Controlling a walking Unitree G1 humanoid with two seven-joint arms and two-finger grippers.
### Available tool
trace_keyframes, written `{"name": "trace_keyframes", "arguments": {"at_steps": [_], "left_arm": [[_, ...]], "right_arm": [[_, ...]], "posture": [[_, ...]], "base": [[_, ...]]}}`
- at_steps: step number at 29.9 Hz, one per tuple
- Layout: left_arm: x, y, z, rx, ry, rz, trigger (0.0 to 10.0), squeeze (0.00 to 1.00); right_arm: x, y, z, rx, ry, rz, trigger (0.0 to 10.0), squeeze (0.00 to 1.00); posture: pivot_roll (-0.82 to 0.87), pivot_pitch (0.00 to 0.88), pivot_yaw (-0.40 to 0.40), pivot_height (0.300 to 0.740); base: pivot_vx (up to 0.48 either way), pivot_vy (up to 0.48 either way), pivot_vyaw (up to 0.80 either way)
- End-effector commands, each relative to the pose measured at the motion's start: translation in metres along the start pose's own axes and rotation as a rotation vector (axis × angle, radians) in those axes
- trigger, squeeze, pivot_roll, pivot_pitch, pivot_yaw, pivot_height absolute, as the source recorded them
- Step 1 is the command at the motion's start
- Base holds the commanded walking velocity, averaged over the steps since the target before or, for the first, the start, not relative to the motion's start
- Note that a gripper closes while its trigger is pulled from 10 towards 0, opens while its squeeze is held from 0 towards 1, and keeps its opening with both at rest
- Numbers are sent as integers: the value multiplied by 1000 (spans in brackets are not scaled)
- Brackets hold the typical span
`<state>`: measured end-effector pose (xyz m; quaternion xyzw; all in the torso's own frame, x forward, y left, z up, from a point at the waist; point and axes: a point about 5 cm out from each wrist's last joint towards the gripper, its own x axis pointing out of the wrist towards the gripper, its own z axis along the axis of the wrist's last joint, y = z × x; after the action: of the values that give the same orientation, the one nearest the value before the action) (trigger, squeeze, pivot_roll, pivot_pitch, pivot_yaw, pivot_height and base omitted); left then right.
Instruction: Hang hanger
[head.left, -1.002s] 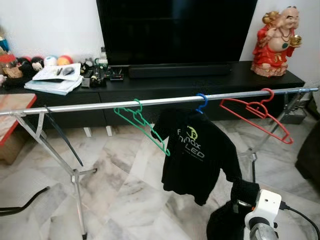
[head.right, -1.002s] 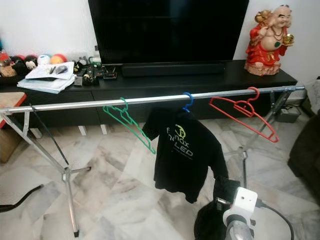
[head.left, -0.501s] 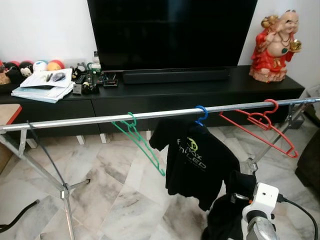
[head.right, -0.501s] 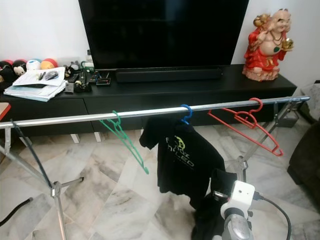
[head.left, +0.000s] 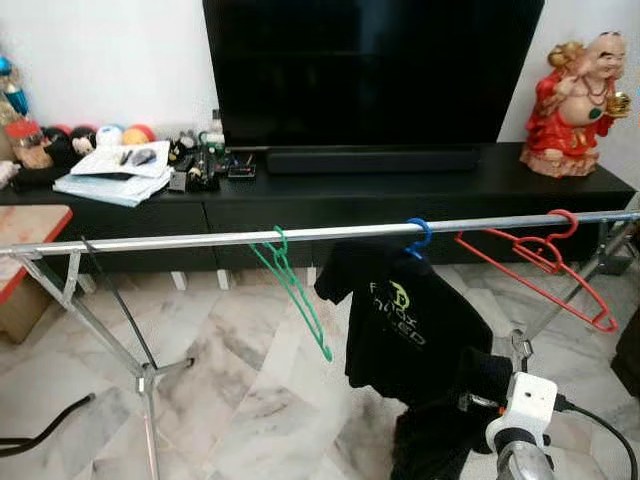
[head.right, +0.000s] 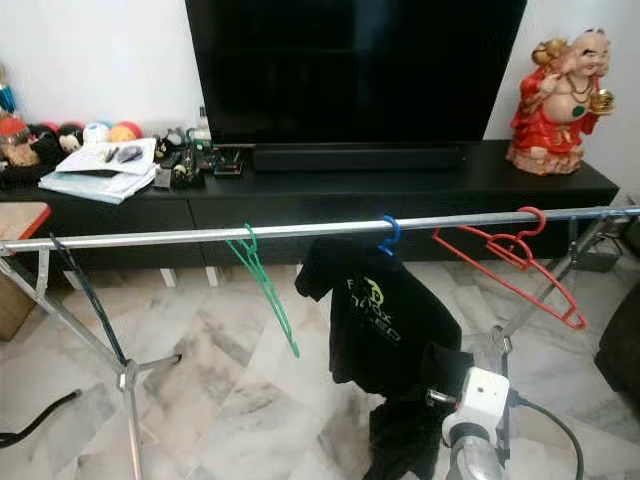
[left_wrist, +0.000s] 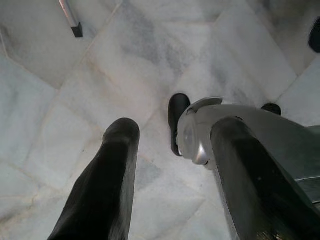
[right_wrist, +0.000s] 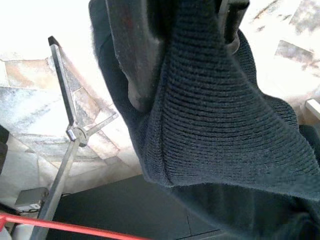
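Observation:
A silver clothes rail (head.left: 200, 238) runs across in front of me. On it hang an empty green hanger (head.left: 292, 292), a blue hanger (head.left: 419, 234) carrying a black T-shirt (head.left: 412, 325), and an empty red hanger (head.left: 545, 268). Low at the right, my right gripper (right_wrist: 180, 30) is shut on a black knit garment (head.left: 440, 440) that droops below the T-shirt; its fingers (right_wrist: 132, 50) are partly wrapped in the cloth. My left gripper (left_wrist: 175, 132) hangs open over the marble floor with nothing between its fingers.
Behind the rail stands a black TV console (head.left: 400, 190) with a television, papers (head.left: 115, 170), toys and a red statue (head.left: 580, 105). The rail's metal legs (head.left: 145, 375) splay on the floor. A red table edge (head.left: 25, 225) is at left, a cable (head.left: 45, 425) below it.
The whole picture has shifted, so my head camera moved. The hangers keep their order on the rail. My right gripper still holds the black garment low at the right.

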<state>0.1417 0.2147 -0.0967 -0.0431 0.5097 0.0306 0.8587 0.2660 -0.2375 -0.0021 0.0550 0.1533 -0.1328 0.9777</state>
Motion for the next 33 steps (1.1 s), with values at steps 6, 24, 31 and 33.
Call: {"name": "trace_keyframes", "arguments": {"at_steps": [6,24,31,33], "left_arm": [[1,-6,-2,11,9,-10,10000,0],[2,4,54,-6,-205,64,10000,0],[-14,6,116,0,-592,62,10000,0],[-21,-1,128,17,-685,33,10000,0]], "right_arm": [[-3,0,-9,-17,54,21,10000,0],[-9,2,-23,-46,136,73,10000,0],[-15,2,-36,-55,200,80,10000,0],[-16,1,-39,-59,213,75,10000,0]], "posture": [[100,0,8,740],[96,0,11,740],[110,0,9,740],[115,0,10,740]], "base": [[0,-455,0],[0,-274,0],[0,0,0],[0,0,0]]}}
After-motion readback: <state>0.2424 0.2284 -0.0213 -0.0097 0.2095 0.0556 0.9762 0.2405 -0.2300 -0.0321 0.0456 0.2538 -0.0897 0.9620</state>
